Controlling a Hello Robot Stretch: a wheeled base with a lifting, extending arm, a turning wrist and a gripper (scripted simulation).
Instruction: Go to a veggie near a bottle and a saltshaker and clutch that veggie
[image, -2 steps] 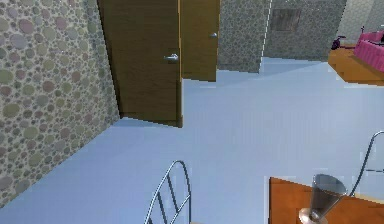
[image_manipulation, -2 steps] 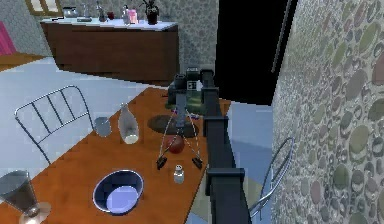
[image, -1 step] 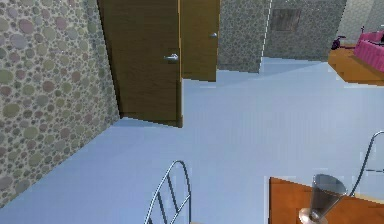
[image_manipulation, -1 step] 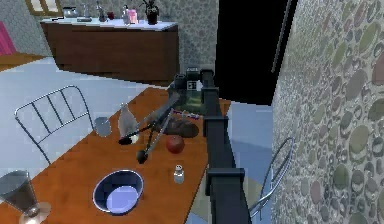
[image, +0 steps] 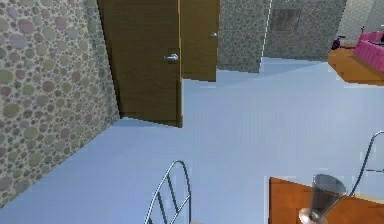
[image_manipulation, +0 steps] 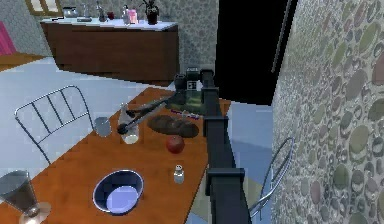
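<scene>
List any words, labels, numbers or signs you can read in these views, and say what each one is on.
No text can be read in either view.
Saltshaker: no label can be made out.
Small things on the sideboard: too small to show any print.
Doors: no sign or number on them.
</scene>
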